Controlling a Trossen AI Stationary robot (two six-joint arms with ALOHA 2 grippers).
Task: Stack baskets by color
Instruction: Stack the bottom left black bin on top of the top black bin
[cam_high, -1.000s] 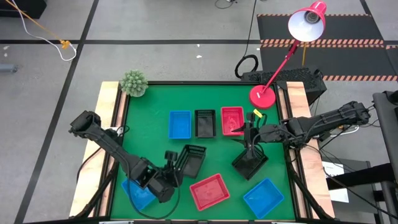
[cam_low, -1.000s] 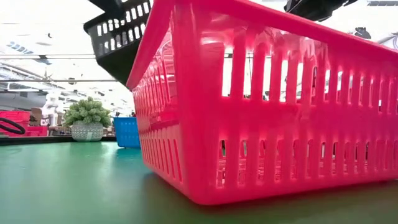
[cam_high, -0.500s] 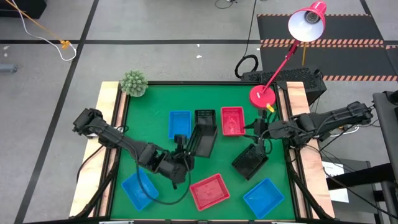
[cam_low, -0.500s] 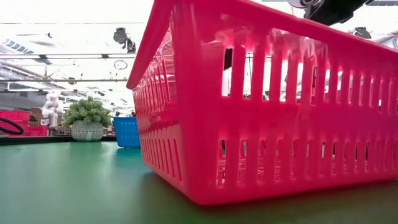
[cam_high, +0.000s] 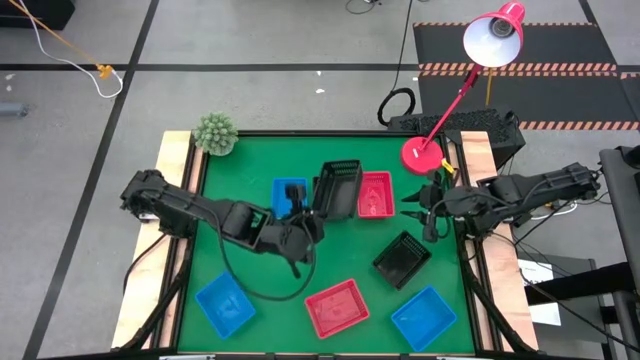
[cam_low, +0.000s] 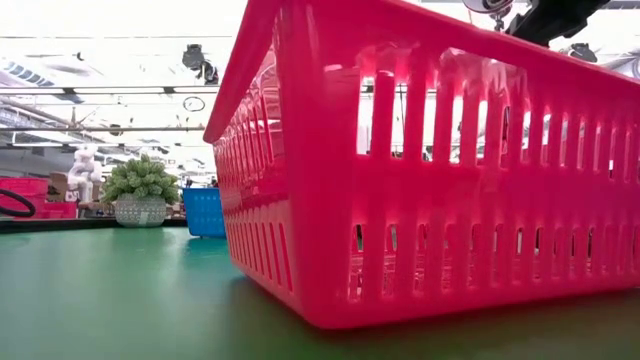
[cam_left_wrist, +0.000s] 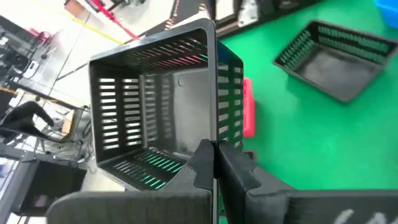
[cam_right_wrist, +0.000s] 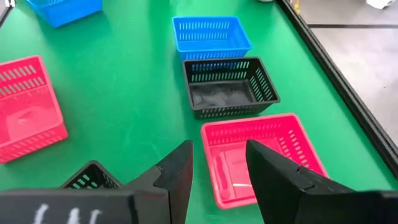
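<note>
My left gripper (cam_high: 312, 218) is shut on a black basket (cam_high: 338, 187) and holds it in the air over the middle row, between a blue basket (cam_high: 286, 198) and a red basket (cam_high: 374, 193). The row's own black basket (cam_right_wrist: 230, 87) rests on its bottom below it, hidden in the high view. Another black basket (cam_high: 403, 258) sits flat on the mat at the right. My right gripper (cam_high: 420, 208) hovers open and empty beyond it, near the right edge. My left gripper pinches one side wall of the black basket at its rim (cam_left_wrist: 217, 134), near a corner, between its two fingers (cam_left_wrist: 202, 163). The fingers come slanting down from the table's near left. The basket is lifted clear and tipped, its open side (cam_left_wrist: 152, 106) turned toward the wrist.
A red basket (cam_high: 337, 307) and two blue baskets (cam_high: 224, 304) (cam_high: 424, 318) lie along the near edge. A potted plant (cam_high: 214, 133) stands at the far left corner, and a red lamp base (cam_high: 422, 155) at the far right. Open green mat lies at the middle left.
My left gripper has risen and swung from the near left toward the far middle, carrying the black basket to above the row's black basket; the basket has tipped further. My right gripper, still open, has drawn back toward the right edge, away from the black basket on the mat.
</note>
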